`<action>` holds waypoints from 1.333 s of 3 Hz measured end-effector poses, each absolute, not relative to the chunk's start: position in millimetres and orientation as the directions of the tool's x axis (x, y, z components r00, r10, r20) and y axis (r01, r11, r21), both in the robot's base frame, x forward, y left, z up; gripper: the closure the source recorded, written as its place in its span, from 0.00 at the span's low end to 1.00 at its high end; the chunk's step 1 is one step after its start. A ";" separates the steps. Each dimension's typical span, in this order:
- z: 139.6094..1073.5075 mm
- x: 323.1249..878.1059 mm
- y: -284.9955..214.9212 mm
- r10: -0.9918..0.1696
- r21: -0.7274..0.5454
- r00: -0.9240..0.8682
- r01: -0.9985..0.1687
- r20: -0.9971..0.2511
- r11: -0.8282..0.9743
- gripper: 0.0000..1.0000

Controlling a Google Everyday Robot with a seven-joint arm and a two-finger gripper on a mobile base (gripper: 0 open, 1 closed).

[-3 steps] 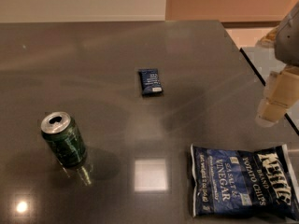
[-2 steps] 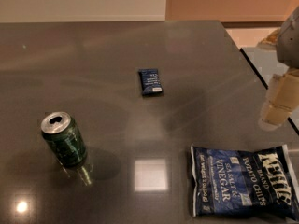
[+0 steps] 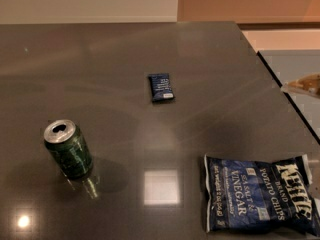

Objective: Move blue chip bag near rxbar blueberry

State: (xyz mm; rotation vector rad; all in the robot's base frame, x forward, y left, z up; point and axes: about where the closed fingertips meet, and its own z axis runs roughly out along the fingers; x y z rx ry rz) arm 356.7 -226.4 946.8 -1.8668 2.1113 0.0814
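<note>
The blue chip bag (image 3: 260,194) lies flat at the table's front right, with its white "Kettle" and "Salt & Vinegar" lettering facing up. The rxbar blueberry (image 3: 161,87) is a small dark blue wrapped bar lying flat near the middle of the table, well to the back left of the bag. My gripper is mostly out of view; nothing is touching the bag or the bar.
An open green can (image 3: 68,149) stands upright at the front left. The dark grey table (image 3: 115,59) ends in an edge along the right side. A blurred tan shape (image 3: 303,84) shows past that edge; it is part of my gripper.
The pale arm and gripper that hung at the right edge above the bag have mostly left the view. The bag, bar and can have not moved.
</note>
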 end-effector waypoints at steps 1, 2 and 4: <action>904.5 322.9 -225.1 -0.950 -0.103 -0.053 -0.991 -0.307 0.088 0.00; 872.8 304.9 -223.7 -0.942 -0.066 -0.031 -0.996 -0.333 0.056 0.00; 837.6 292.3 -222.5 -0.934 -0.024 -0.018 -0.999 -0.357 0.028 0.17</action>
